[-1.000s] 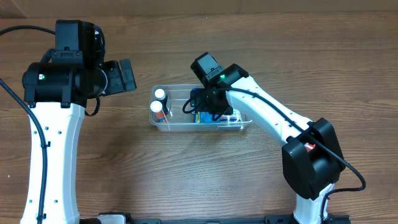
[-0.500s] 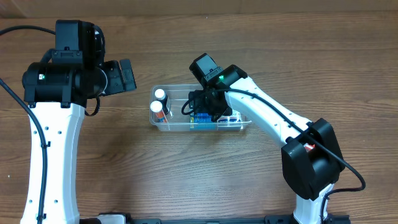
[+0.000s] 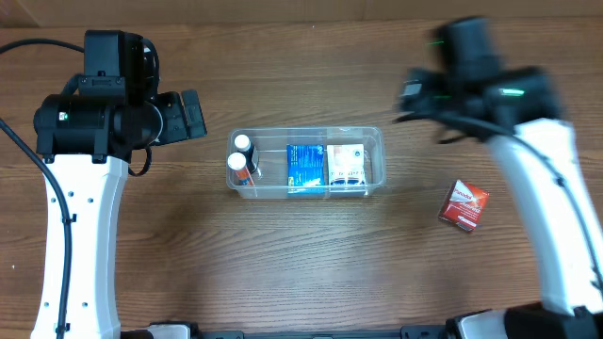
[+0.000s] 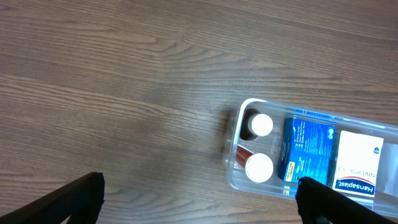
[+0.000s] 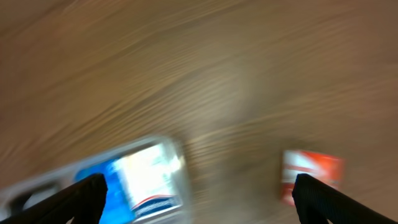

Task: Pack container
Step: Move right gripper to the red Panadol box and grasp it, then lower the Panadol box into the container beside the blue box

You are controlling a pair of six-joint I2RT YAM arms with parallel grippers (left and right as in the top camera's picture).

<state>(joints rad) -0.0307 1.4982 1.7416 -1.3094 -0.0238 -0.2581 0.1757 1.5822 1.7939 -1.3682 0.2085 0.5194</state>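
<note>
Clear rectangular container [image 3: 306, 133], upright mid-table, long side left-right, partly filled

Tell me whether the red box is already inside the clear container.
No. The red box lies on the table to the right of the container, clear of its wall.

Mid-table, the container [image 3: 306, 131] holds two bottles [image 3: 243, 142] left, seemingly two boxes [image 3: 304, 166] right; a lone box [image 3: 464, 204] lies toward the right edge.
</note>
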